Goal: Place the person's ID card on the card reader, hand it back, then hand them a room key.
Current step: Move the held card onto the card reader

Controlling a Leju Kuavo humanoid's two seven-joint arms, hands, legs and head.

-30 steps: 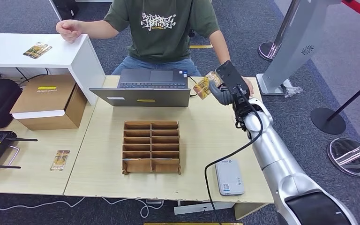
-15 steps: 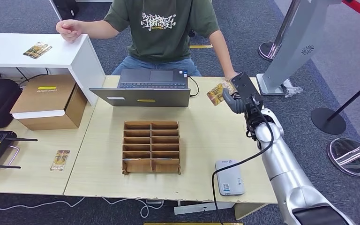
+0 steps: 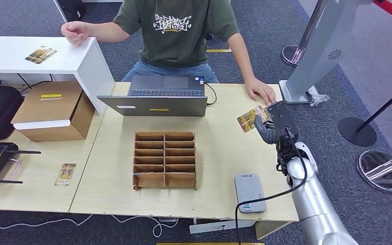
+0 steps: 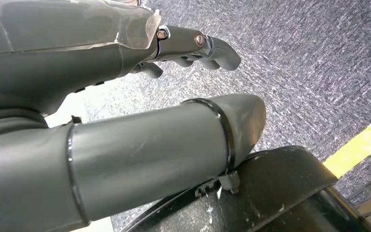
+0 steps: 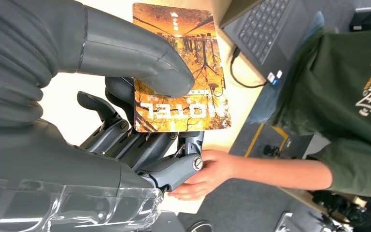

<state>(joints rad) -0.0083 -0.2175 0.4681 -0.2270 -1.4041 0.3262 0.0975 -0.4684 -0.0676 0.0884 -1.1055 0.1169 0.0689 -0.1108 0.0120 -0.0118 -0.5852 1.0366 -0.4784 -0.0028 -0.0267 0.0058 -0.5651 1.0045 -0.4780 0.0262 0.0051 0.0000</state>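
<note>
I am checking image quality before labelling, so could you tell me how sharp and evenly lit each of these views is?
Head view: even light, soft shadows, sharp across the table, and the card in the right hand shows no smear. Right wrist view: the card's print is crisp, while the person's shirt behind looks softer. Left wrist view: the left hand looms large with a dull sheen, and the carpet is grainy.

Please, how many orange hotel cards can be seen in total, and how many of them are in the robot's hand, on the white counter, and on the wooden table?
In the right hand: 1, card
On the white counter: 1, card
On the wooden table: 1, card
Total: 3
</note>
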